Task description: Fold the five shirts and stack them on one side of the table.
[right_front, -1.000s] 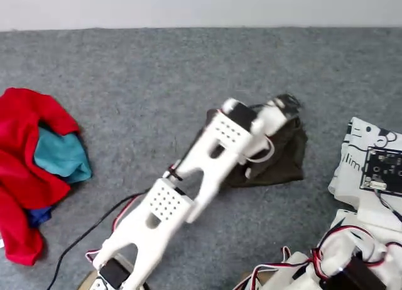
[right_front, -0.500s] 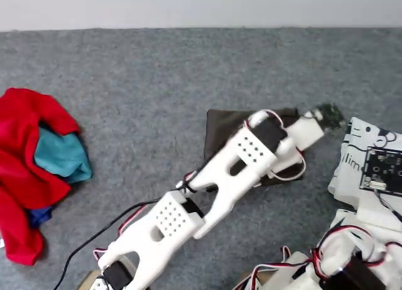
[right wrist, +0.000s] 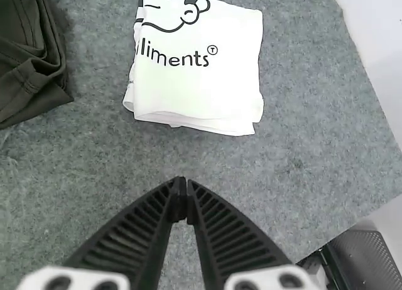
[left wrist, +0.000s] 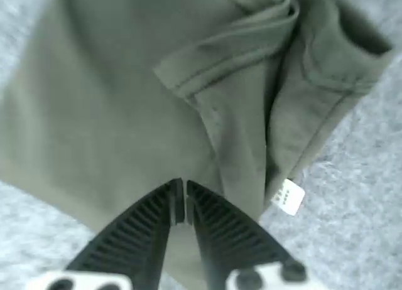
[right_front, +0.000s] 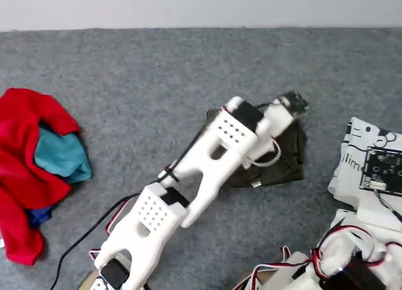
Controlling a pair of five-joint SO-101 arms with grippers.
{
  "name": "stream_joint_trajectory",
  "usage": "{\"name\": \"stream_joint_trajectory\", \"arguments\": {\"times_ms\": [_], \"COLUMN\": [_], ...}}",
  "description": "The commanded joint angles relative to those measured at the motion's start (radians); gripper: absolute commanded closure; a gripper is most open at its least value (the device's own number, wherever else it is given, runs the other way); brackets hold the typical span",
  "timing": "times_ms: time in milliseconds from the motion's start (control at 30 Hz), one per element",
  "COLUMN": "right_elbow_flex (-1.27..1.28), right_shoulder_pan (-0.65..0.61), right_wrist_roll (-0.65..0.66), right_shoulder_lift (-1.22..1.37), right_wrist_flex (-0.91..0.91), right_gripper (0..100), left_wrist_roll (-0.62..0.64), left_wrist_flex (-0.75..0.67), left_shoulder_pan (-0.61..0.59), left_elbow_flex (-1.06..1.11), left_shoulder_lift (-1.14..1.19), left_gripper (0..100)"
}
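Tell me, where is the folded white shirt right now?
The folded white shirt lies at the far right of the high view, just right of the dark olive shirt, with a strip of grey mat between them.

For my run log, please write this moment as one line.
left gripper: shut, over dark shirt; right gripper: shut, over mat; white shirt: folded; red shirt: crumpled
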Motion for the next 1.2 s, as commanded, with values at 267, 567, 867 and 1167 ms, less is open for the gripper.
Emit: {"name": "stream_joint_trajectory", "arguments": {"times_ms": [267, 567, 867, 1167], "right_elbow_flex": [0.0, -0.005, -0.002, 0.0], "right_shoulder_pan": [0.008, 0.008, 0.008, 0.004], "right_wrist_roll": [0.008, 0.009, 0.006, 0.003], "right_shoulder_lift": [-0.002, -0.002, -0.002, -0.002], "right_wrist_flex": [0.038, 0.039, 0.039, 0.039], "right_gripper": [98.5, 98.6, 98.6, 98.5], "left_wrist_roll": [0.006, 0.008, 0.071, 0.071], "left_wrist_flex": [0.058, 0.063, 0.06, -0.101], "left_shoulder_pan": [0.267, 0.184, 0.028, -0.051], "left_elbow_flex": [-0.177, -0.145, 0.206, 0.659], "left_shoulder_lift": [0.052, -0.092, -0.45, -0.488], "left_gripper": [99, 99, 99, 99]}}
